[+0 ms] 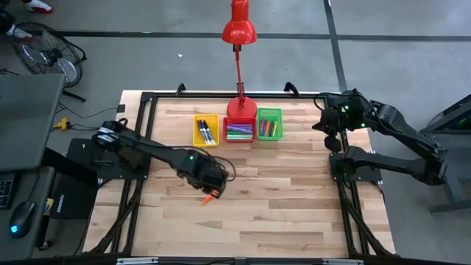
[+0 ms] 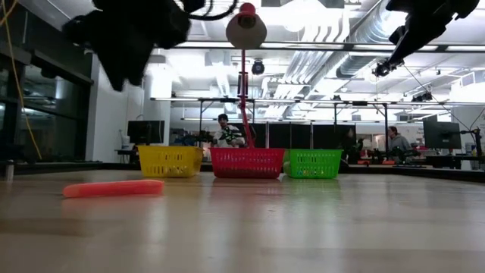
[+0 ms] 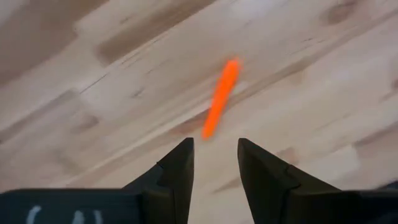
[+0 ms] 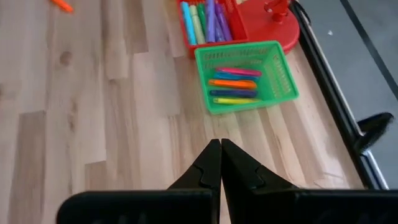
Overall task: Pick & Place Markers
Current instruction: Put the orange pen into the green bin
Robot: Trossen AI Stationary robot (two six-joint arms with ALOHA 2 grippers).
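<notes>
Nearly all the markers already sit in three small bins at the far edge of the table: some in the yellow bin, some in the red bin, some in the green bin. The red bin stands at the foot of a red desk lamp. Judging from this, the sorting is almost done, with one marker left.

That last one, an orange marker, lies flat on the bare wood, alone, well apart from the bins and nearer the front of the table.

The left gripper hangs well above it, not touching. Its two dark fingers stand a little apart with nothing between them, and the marker lies on the wood beyond their tips, angled across the grain.

The right gripper waits raised near the table's far right corner, its fingers pressed together and holding nothing, with the green bin below and ahead of it.
</notes>
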